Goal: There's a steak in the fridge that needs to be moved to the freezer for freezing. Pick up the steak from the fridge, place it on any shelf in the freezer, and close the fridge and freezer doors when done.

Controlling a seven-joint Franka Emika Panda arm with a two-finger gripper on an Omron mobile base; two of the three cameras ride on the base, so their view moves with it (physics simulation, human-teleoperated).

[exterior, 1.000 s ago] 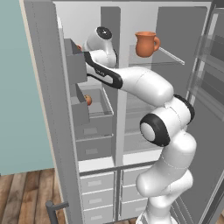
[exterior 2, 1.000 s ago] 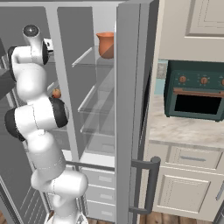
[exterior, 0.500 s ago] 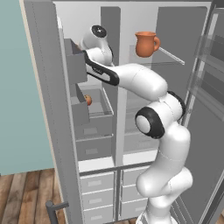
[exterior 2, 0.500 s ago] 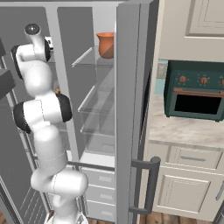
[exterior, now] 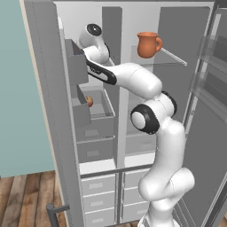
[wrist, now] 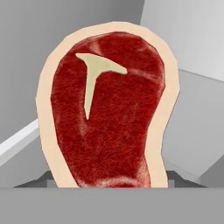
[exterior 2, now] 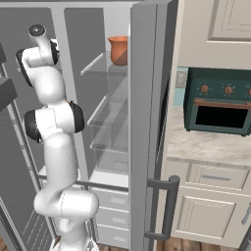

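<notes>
Steak [wrist: 105,113] sits right against the hand camera, apparently clamped in your pincer up in the freezer [exterior: 95,106]'s top section, so watch it clipping the grey bins or slipping free.

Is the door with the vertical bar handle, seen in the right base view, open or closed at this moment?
Open. The door stands swung outward, edge-on to the camera, and the glass shelves and terracotta jug inside are exposed beside it.

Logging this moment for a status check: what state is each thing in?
Steak: raw, filling the hand view close up.
Left door: open.
Right door: open.
Jug: upright on glass shelf.
Small fruit: inside the left compartment.
Oven: shut.
</notes>
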